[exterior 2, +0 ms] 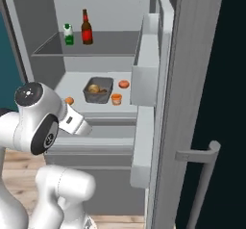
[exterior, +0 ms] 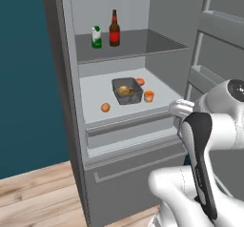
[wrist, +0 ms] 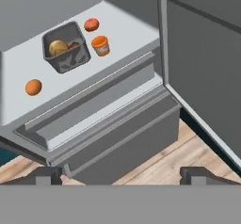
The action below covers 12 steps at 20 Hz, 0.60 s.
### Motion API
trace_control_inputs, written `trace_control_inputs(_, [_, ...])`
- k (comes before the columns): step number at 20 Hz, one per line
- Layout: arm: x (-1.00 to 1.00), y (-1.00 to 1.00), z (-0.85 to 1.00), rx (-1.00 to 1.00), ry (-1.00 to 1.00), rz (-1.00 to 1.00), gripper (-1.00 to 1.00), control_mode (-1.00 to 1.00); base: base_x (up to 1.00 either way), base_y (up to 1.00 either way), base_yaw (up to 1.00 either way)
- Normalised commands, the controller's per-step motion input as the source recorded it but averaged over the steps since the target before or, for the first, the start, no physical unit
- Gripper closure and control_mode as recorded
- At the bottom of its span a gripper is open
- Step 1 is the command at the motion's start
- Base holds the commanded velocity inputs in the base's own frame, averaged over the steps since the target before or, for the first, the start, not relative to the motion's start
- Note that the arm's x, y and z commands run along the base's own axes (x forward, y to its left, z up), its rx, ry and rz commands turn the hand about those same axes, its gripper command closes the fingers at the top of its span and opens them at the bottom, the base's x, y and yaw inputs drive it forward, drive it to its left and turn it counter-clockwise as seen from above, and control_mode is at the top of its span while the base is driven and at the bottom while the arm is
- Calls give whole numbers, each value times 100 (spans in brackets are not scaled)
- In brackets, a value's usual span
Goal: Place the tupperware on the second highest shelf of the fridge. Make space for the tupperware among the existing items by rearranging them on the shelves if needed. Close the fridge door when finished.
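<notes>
The fridge (exterior: 59, 54) stands open. On its pale second highest shelf (exterior: 95, 95) (exterior 2: 72, 86) (wrist: 127, 30) sits the tupperware (exterior: 127, 91) (exterior 2: 98, 89) (wrist: 66, 53), a grey tub with yellow food inside. Close to it are a small orange cup (exterior: 148, 96) (wrist: 100, 45) and two orange balls (exterior: 105, 107) (exterior: 139, 81). The darker shelf (exterior: 138, 42) above carries a red-brown bottle (exterior: 114, 29) and a green-and-white carton (exterior: 96, 36). My gripper (wrist: 122, 177) is open and holds nothing; it hangs outside the fridge, in front of and below the tupperware's shelf. The fridge door (exterior 2: 192, 79) is swung wide to the right.
Grey bins (exterior 2: 146, 64) line the inside of the door, whose handle (exterior 2: 206, 175) sticks out on the right. Below the shelves is the lower drawer front (exterior: 128, 173) (wrist: 122, 143). Wooden floor (exterior: 33, 197) lies in front, with a teal wall (exterior: 24, 78) to the left.
</notes>
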Motion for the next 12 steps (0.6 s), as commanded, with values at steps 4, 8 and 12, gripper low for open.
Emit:
trace_control_inputs(4, [0, 0, 0, 0, 0, 0, -100, 100, -72, 0, 8])
trace_control_inputs(8, [0, 0, 0, 0, 0, 0, -100, 100, -65, 0, 5])
trace_control_inputs(12, [0, 0, 0, 0, 0, 0, -100, 100, -61, 0, 3])
